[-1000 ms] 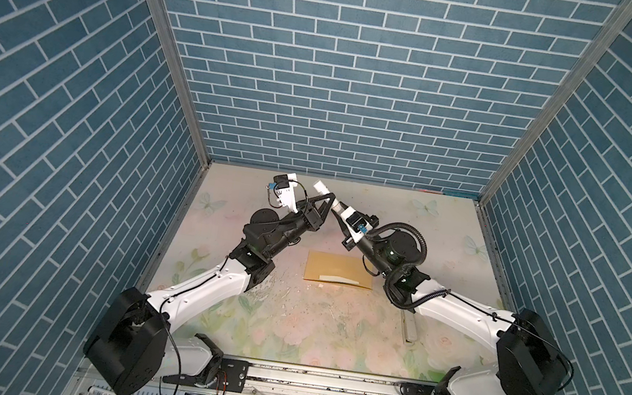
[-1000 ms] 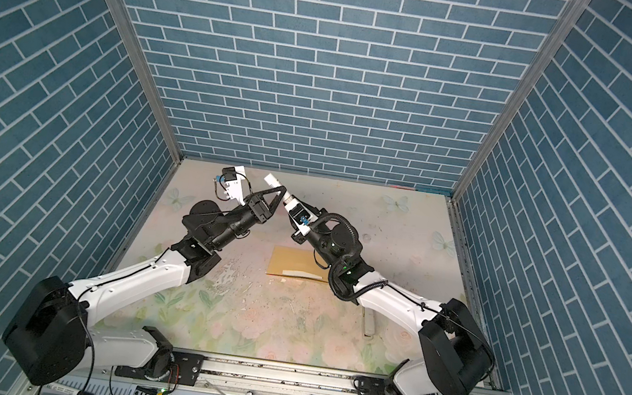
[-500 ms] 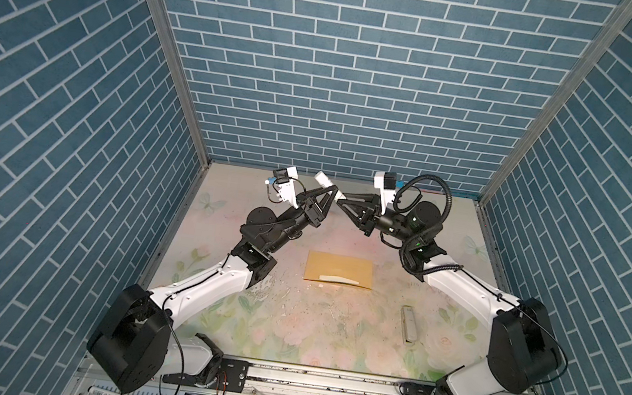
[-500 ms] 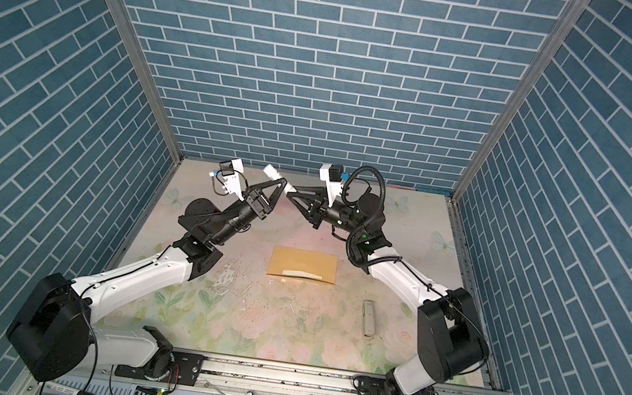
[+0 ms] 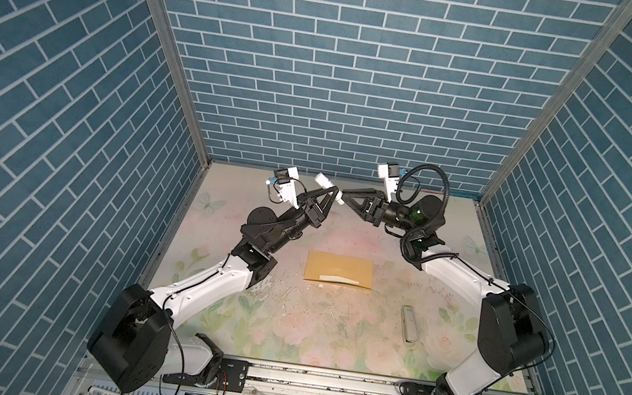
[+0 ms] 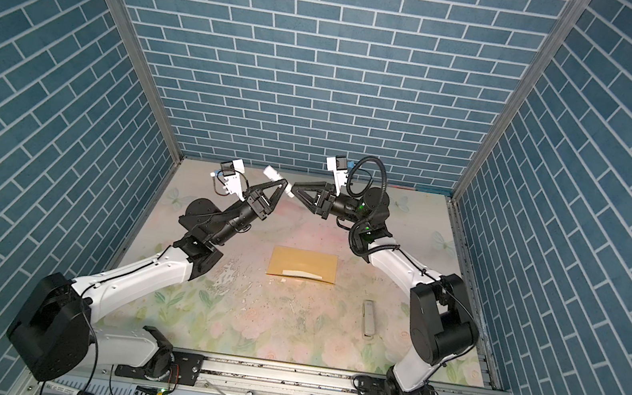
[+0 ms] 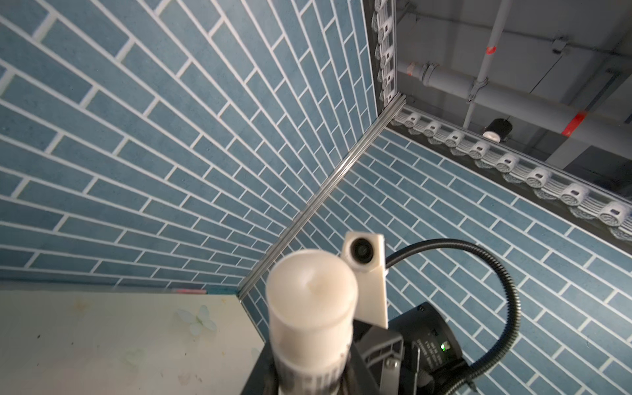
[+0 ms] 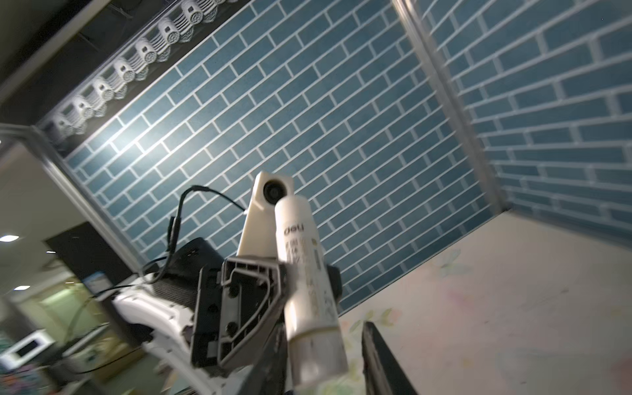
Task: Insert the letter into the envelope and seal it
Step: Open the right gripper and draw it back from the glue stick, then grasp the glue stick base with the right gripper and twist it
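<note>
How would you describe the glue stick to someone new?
Look above the back of the table. There the left gripper clamps a white tube: the glue stick. It is the only thing held aloft; the envelope lies flat.

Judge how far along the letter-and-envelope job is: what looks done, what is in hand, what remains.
Done, apparently: no loose letter shows; the envelope lies flat, a pale strip along its near edge. In hand: the left gripper holds a glue stick aloft, and the right gripper stands open around its end. Left: gluing and sealing the flap.
</note>
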Available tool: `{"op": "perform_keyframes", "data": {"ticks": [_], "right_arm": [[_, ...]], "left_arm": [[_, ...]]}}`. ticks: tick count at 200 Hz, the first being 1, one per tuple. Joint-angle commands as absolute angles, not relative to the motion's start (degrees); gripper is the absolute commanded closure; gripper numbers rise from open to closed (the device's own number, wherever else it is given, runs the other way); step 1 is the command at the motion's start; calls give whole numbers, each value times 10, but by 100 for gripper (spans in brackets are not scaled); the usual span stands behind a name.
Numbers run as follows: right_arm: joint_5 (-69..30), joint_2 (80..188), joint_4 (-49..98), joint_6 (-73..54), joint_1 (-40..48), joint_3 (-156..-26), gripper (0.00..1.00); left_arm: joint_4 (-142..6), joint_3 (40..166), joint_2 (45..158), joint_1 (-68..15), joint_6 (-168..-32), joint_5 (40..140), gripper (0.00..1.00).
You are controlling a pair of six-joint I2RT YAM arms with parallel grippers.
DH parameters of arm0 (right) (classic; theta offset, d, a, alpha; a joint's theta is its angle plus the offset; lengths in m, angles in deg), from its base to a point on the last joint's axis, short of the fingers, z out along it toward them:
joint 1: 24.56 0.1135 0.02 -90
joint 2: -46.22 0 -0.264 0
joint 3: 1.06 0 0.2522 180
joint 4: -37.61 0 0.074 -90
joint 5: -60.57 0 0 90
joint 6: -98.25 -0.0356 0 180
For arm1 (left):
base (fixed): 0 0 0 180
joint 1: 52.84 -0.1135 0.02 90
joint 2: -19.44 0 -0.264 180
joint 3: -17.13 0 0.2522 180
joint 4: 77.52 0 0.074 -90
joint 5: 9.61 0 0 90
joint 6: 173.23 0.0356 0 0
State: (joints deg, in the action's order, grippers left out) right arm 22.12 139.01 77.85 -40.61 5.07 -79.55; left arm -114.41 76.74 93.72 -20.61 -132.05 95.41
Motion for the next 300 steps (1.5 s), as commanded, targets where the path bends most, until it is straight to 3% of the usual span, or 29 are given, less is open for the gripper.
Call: {"op": "perform_keyframes", "data": {"ticks": [1, 32, 52, 82, 122, 167, 216, 300], "right_arm": [[79, 1301, 703, -196, 45, -748, 41], [-77, 1219, 692, 118, 113, -656, 23], [-149, 1206, 693, 263, 156, -634, 22], [-194, 1220, 695, 347, 191, -632, 26], [-232, 1245, 717, 390, 218, -637, 43], [-241, 1265, 718, 398, 231, -650, 45], [-269, 1285, 734, 396, 239, -665, 58], [-289, 1305, 771, 371, 251, -678, 66]], "left_arm": [[-1106, 770, 923, -204, -1319, 952, 100], [-1084, 777, 914, -204, -1323, 948, 100], [-1083, 779, 912, -204, -1328, 946, 100], [-1084, 782, 915, -204, -1333, 948, 100], [-1084, 783, 915, -204, -1334, 948, 100], [-1086, 784, 917, -204, -1336, 949, 100], [-1087, 784, 919, -204, -1338, 950, 100], [-1091, 781, 925, -204, -1341, 951, 100]]}}
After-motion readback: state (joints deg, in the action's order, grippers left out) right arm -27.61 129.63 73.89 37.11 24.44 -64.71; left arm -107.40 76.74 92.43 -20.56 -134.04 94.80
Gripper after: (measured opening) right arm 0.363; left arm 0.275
